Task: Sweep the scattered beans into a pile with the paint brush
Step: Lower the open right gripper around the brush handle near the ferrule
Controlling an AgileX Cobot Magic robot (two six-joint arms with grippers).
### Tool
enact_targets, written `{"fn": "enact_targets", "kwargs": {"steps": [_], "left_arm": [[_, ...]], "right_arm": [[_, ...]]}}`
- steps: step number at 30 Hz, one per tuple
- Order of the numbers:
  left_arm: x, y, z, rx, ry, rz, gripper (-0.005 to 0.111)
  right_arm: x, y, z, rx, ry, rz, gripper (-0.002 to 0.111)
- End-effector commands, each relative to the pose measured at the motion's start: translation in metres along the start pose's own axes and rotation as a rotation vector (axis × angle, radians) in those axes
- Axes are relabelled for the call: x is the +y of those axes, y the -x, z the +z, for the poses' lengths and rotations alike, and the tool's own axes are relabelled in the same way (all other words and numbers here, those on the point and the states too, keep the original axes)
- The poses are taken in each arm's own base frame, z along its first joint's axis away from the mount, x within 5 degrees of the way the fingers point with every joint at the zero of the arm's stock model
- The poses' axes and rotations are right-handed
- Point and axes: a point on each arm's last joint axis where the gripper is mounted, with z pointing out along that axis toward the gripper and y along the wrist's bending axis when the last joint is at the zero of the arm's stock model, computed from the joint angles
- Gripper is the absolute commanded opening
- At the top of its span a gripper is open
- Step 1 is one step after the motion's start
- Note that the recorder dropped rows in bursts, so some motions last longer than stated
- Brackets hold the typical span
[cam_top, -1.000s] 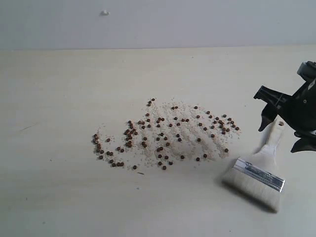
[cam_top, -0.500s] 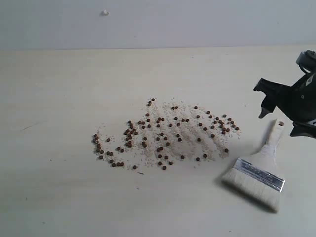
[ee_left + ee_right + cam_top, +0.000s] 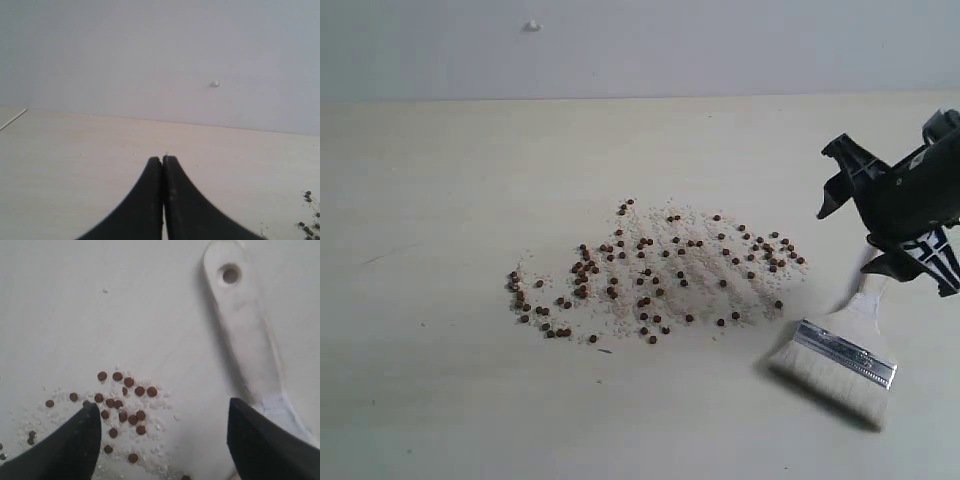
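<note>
Right gripper [image 3: 853, 236] hovered part open, holding nothing; the handle of the paint brush [image 3: 842, 352] lay below, off toward one finger, the beans [image 3: 660, 275] scattered toward the other. Best bet was centring over the handle first, then dropping and closing squarely.

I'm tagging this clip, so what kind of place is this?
Probably a robot test bench: pale tabletop against a plain wall, scattered beans and a paint brush on it, plus the open right gripper.
</note>
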Motion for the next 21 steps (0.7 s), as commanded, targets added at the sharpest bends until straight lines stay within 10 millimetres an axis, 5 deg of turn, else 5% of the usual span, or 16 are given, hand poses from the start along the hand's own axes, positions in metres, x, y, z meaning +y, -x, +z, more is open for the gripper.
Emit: {"fn": "enact_targets", "kwargs": {"steps": [1, 9, 21], "left_arm": [[0.0, 0.0, 0.0, -0.003, -0.007, -0.001, 0.0], [0.0, 0.0, 0.0, -0.003, -0.007, -0.001, 0.0], [0.0, 0.0, 0.0, -0.003, -0.007, -0.001, 0.0]], "right_arm": [[0.002, -0.014, 0.01, 0.026, -0.026, 0.019, 0.066], [-0.006, -0.014, 0.022, 0.011, -0.111, -0.131, 0.066], [-0.002, -0.012, 0.005, -0.005, -0.099, -0.139, 0.066]]}}
